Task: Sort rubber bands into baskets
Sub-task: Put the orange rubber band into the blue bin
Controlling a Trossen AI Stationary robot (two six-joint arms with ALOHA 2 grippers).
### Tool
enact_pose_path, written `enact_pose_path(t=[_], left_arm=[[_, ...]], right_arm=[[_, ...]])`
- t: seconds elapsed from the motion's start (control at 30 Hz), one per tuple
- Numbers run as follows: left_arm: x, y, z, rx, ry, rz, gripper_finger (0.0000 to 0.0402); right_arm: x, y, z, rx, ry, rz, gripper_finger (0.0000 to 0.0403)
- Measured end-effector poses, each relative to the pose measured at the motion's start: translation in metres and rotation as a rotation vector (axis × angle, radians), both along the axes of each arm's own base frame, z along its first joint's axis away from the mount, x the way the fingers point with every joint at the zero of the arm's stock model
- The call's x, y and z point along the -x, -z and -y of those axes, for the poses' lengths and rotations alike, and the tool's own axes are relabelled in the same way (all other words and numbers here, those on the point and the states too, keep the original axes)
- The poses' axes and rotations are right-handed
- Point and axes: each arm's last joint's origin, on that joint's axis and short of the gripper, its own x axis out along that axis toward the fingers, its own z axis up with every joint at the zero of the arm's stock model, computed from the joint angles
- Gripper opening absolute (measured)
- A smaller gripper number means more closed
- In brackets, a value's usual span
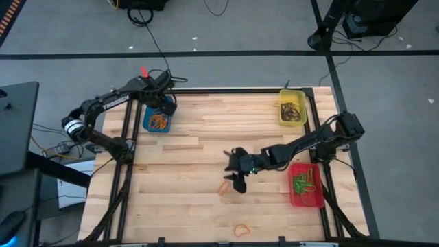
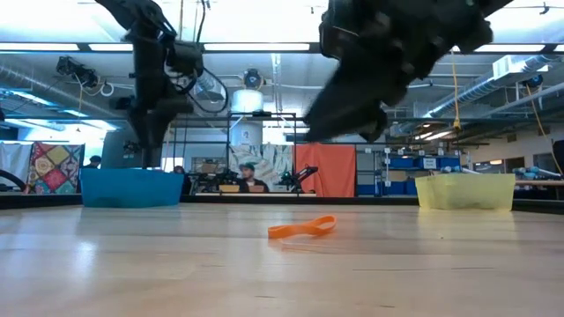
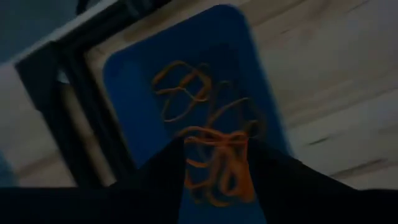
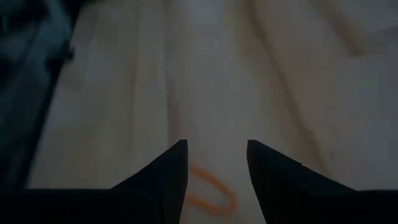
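While the left gripper (image 1: 164, 104) is held over the blue basket (image 1: 149, 123), the right gripper (image 1: 238, 182) is poised above an orange rubber band (image 1: 226, 187) on the table (image 1: 199, 151).

The left fingers (image 3: 155, 174) are seen parted over a heap of orange bands (image 3: 211, 149) inside the blue basket, nothing gripped. The right fingers (image 4: 168, 168) are spread, empty, the loop lying below them. Dark bands are held by the yellow basket (image 1: 292, 103), green ones by the red basket (image 1: 306, 200); another orange band (image 1: 241, 230) is left near the table's front edge.
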Motion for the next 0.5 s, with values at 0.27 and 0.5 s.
enact_pose_path(t=[0.27, 0.5], left_arm=[[-0.023, -0.013, 0.027, -0.013, 0.045, 0.192, 0.0177], [-0.045, -0.014, 0.066, 0.079, 0.21, 0.242, 0.0177]], right_arm=[[-0.005, 0.039, -0.018, 0.125, -0.136, -0.083, 0.0176], [-0.009, 0.069, -0.016, 0.107, -0.083, -0.171, 0.0174]])
